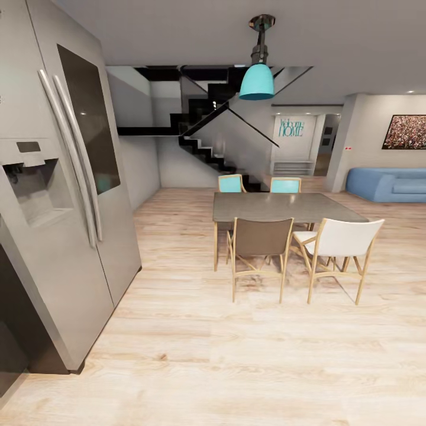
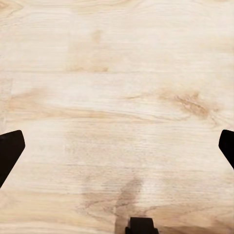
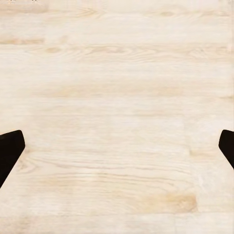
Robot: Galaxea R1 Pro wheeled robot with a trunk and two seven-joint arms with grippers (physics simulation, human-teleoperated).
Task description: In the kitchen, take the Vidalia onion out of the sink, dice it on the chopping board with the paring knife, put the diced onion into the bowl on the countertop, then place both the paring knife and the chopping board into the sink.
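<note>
The robot stood in an open room, none of the task's things yet before it: no sink, onion, board, knife or bowl appeared, so their places could not be told. The head view showed a steel refrigerator (image 1: pixel 56 195) close on the left, and ahead a dining table (image 1: pixel 278 207) ringed by chairs under a teal pendant lamp (image 1: pixel 257 81). Both arms hung over pale wood floor (image 1: pixel 236 355). The left gripper (image 2: pixel 117 146) and the right gripper (image 3: pixel 117 146) each had fingers spread wide, with bare planks beneath and nothing between them. The likely risk was the base clipping the refrigerator while turning toward the kitchen, since it stood so near that side.
</note>
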